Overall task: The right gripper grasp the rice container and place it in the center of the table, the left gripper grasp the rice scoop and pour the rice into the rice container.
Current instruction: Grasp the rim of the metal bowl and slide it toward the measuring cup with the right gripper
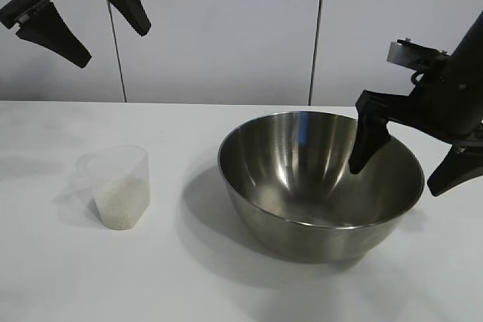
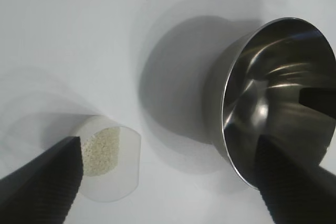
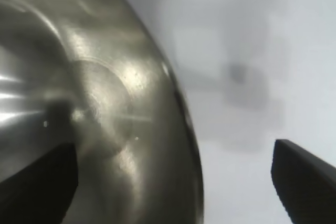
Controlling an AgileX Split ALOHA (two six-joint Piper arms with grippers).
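**Right claw straddling bowl rim**

We see the steel rice container upright, mouth up, right of centre on the white table. The right gripper is spread wide, one finger inside the rim, one outside, gripping nothing. Left of it stands the rice scoop, upright, rice inside. The left gripper hangs wide open above, empty. Behind: pale wall panels.

On the bench the rice container stands right of centre, with the rice scoop well apart to its left. The rice lies in the scoop's lower part. The right claw straddles the container's right rim, one finger inside the bowl and the other outside it. The left claw hangs high above the bench's far left, behind the scoop.
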